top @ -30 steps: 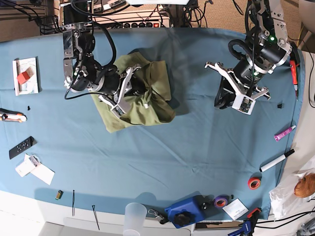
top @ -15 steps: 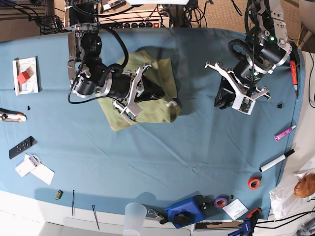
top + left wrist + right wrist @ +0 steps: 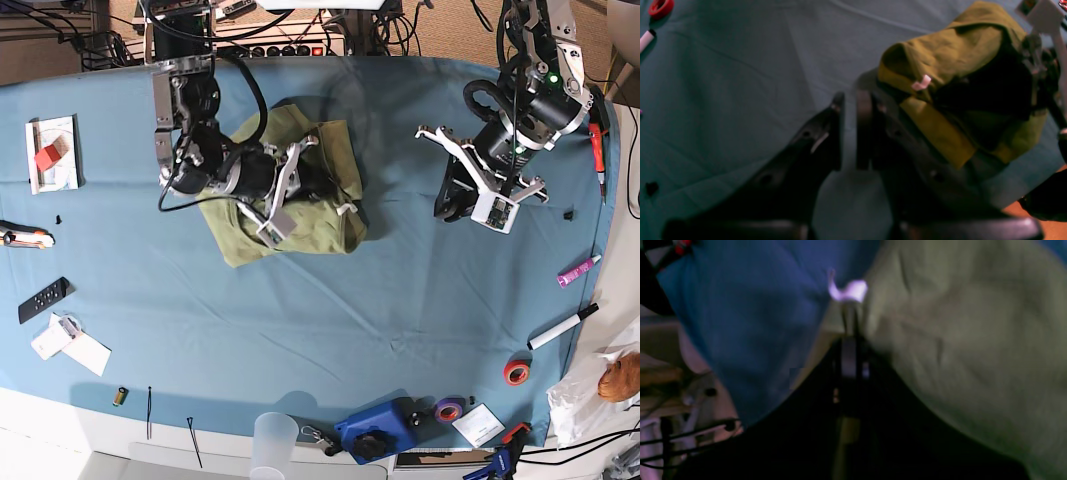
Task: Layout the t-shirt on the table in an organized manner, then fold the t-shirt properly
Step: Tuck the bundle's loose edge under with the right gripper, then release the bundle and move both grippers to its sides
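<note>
My right gripper [image 3: 335, 190] is pinched shut on the t-shirt [image 3: 310, 225]. In the right wrist view the fingertips [image 3: 849, 323] meet with no gap, olive cloth is pressed between them, and the small white neck tag [image 3: 848, 290] sticks out just past the tips. In the base view the same tag [image 3: 345, 209] shows just beside my tips at the shirt's edge.

The t-shirt lies bunched in a rough heap on the table [image 3: 300, 330], mostly under and behind my right wrist. Its far corner is lifted toward the gripper and the rest is bunched on the blue cloth. In the right wrist view the shirt [image 3: 973, 340] fills the side to one hand of my fingers and the blue cloth [image 3: 750, 323] the other side.

My left gripper [image 3: 455, 205] hangs well apart from the shirt, over bare cloth. In the left wrist view [image 3: 850, 130] its jaws stand nearly closed with a narrow slit between the pads, and nothing is in them. Ahead of that gripper and off to one side, the shirt [image 3: 957, 66] sits humped with the tag [image 3: 922, 82] on its near face. My right arm's dark body is over the folds beyond it.

Well off in front of my left gripper, near the table's edge: a red tape roll [image 3: 516, 373], a black-and-white marker [image 3: 563, 326], and a pink tube [image 3: 578, 270].
</note>
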Controlling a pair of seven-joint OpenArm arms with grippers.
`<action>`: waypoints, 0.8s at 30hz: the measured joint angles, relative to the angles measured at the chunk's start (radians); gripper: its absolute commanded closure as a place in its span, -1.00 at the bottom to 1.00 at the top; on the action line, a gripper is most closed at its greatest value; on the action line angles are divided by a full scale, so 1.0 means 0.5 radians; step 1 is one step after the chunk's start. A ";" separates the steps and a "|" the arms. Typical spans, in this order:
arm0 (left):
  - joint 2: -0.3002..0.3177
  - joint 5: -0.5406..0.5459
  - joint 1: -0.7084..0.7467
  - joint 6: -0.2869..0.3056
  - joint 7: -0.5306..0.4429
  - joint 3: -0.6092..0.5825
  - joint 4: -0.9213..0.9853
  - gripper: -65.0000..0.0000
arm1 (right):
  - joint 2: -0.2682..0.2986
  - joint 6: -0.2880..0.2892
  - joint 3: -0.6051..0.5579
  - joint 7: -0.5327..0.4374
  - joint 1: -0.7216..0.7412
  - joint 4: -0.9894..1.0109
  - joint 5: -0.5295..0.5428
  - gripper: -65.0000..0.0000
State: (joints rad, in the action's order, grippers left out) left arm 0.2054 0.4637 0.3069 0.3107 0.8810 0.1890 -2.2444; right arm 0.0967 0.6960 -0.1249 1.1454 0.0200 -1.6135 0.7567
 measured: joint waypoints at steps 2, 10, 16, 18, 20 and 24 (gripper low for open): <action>0.000 0.000 -0.001 0.078 0.000 0.000 0.000 0.65 | -0.002 -0.001 0.046 0.003 0.054 -0.099 0.006 0.96; 0.002 0.117 0.002 0.115 -0.032 -0.031 0.000 0.39 | -0.007 0.002 0.507 -0.009 0.198 -0.445 -0.009 0.96; 0.001 0.098 0.023 -0.273 -0.014 -0.295 0.172 0.39 | -0.006 -0.144 0.890 0.071 0.182 -0.446 -0.381 0.96; 0.001 0.071 0.027 -0.402 0.024 -0.374 0.269 0.39 | -0.006 -0.142 0.961 0.210 0.182 -0.446 -0.439 0.96; 0.002 0.098 0.027 -0.443 0.082 -0.434 0.349 0.39 | -0.007 -0.153 1.011 0.217 0.154 -0.446 -0.471 0.96; -0.075 0.273 0.028 -0.442 0.205 -0.520 0.409 0.39 | -0.011 -0.227 1.029 0.101 0.011 -0.445 -0.652 0.96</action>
State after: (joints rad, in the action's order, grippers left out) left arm 0.1680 0.6003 0.3210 0.0898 0.9836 -0.0711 -2.0399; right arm 0.0910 0.5823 0.3897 1.1961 0.0254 -1.8359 0.4309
